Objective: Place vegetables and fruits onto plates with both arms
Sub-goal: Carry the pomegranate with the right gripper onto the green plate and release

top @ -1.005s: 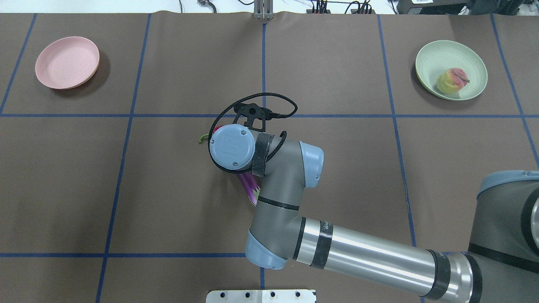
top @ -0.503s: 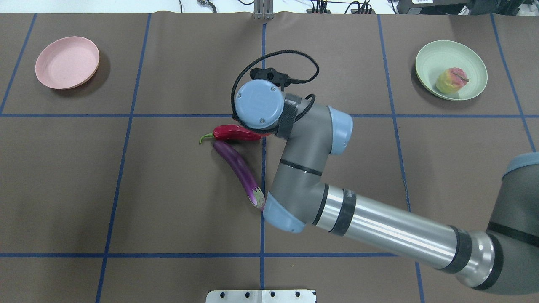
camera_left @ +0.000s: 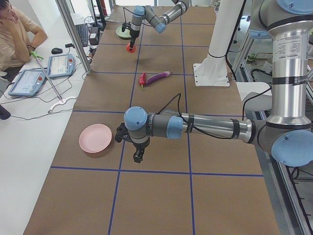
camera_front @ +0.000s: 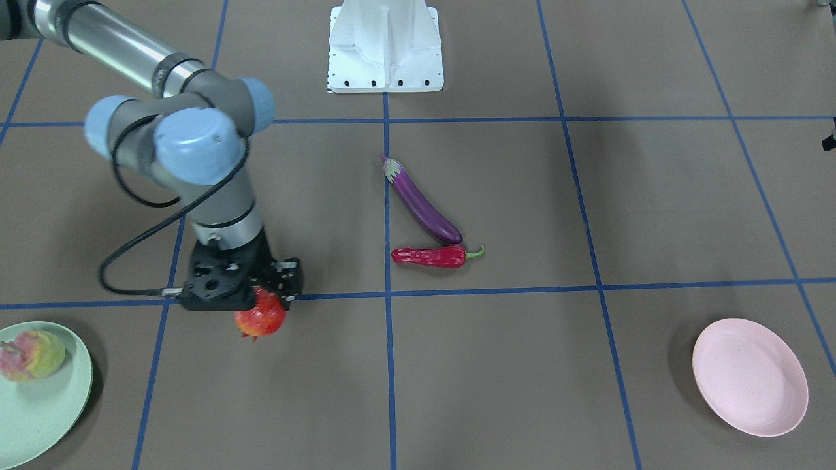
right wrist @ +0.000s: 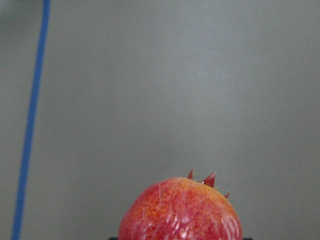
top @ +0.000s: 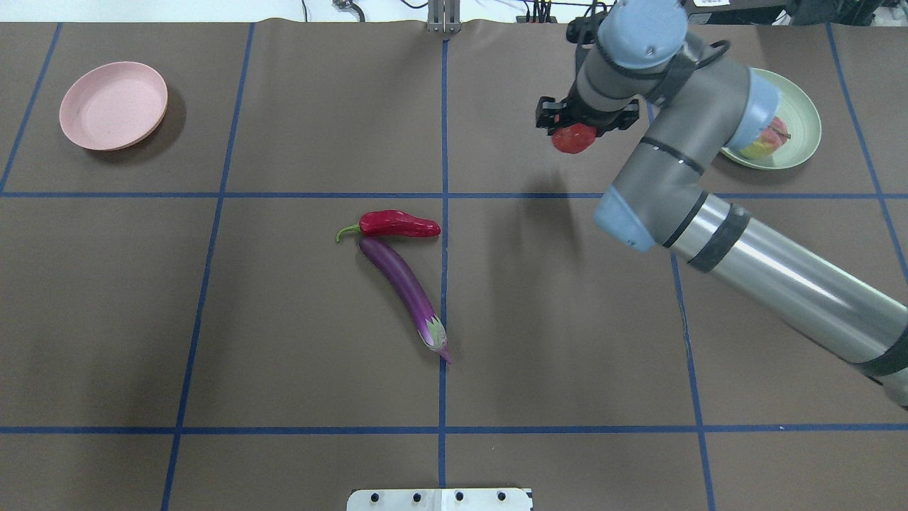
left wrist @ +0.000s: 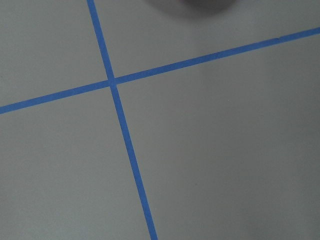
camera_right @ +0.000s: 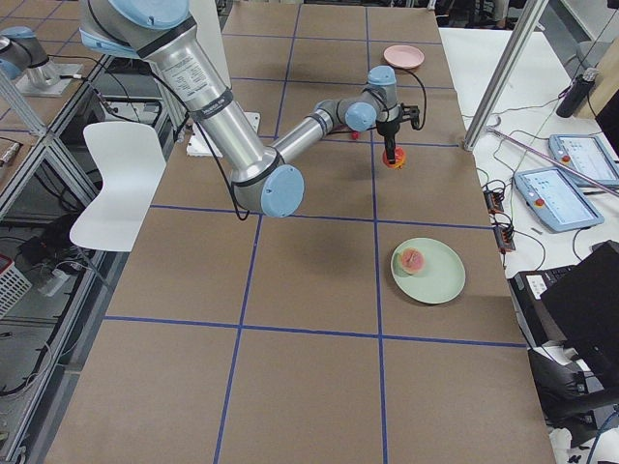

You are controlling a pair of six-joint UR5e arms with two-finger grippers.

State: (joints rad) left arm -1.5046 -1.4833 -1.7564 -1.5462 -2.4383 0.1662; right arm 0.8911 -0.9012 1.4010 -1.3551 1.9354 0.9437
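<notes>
The right gripper (top: 578,122) is clamped on a round, speckled red-orange pomegranate (top: 573,139) with a spiky crown, aloft near the far edge of the table (top: 319,106), close to the matte mint plate (top: 803,121) in the far right corner that holds a blushed peach (top: 767,142). A glossy purple eggplant (top: 404,287) and shiny red chili (top: 397,225) lie together mid-table, and a pale pink plate (top: 113,105) sits in the far left corner; the left gripper (camera_left: 138,155) is open

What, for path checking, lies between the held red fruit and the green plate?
Front-facing view: between red fruit and green plate, only bare table and one tape line.
</notes>
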